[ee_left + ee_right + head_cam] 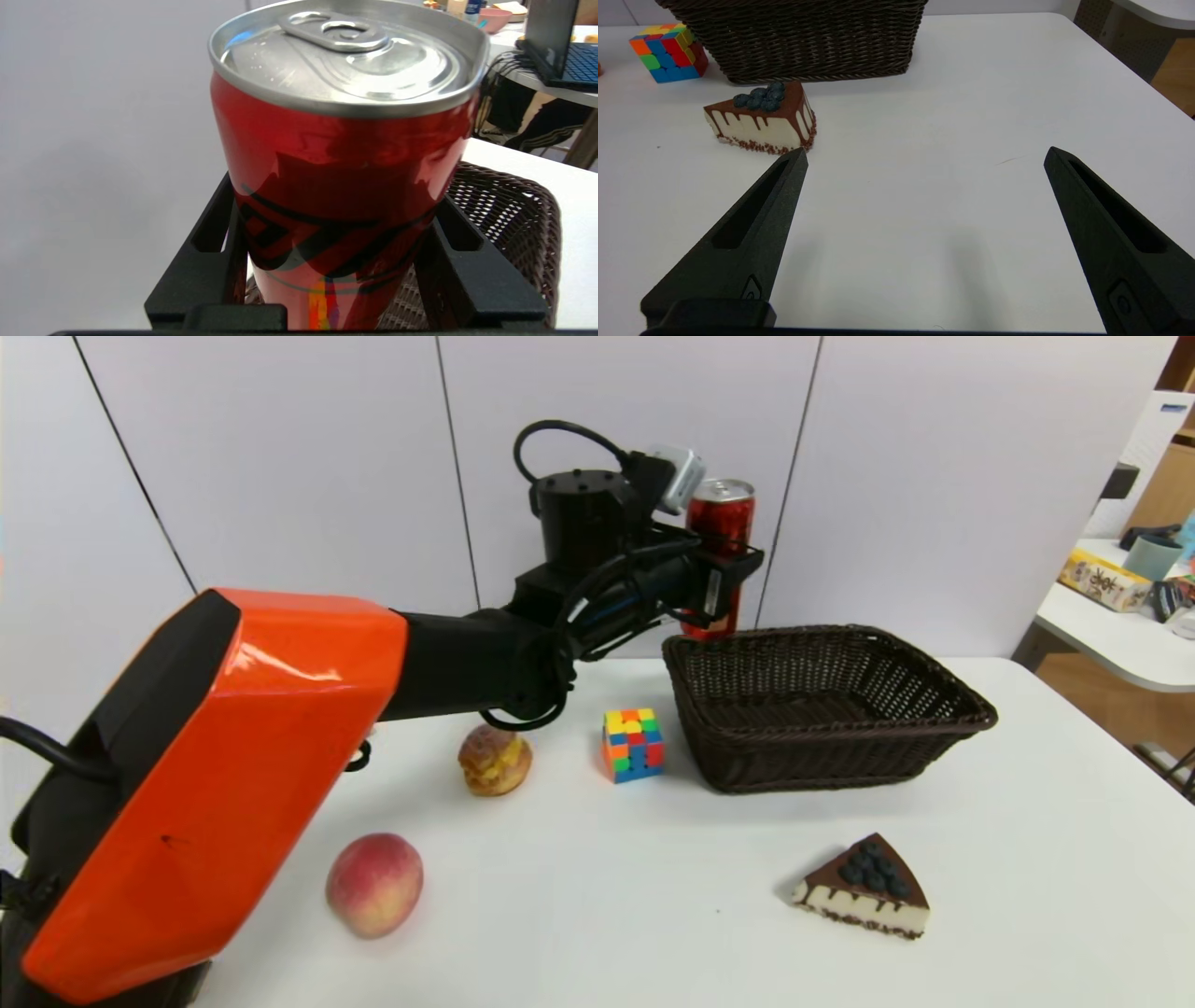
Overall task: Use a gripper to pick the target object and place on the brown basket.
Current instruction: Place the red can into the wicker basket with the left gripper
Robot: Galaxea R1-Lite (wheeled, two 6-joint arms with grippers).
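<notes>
My left gripper (726, 571) is shut on the red can (720, 523), which has a silver top, and holds it upright in the air just beyond the far left corner of the brown wicker basket (934, 683). In the left wrist view the can (345, 154) fills the space between the black fingers (472, 266), with the basket (509, 210) below and behind it. My right gripper (924, 156) is open and empty, low over the bare table; it is out of the head view. The basket's near wall (808, 42) shows beyond it.
On the white table stand a colour cube (632, 744), a bun-like pastry (495, 760), a peach (374, 883) and a slice of chocolate cake with blueberries (868, 889). The cake (761, 116) and cube (668, 51) also show in the right wrist view. A side table with clutter (1120, 597) is at the far right.
</notes>
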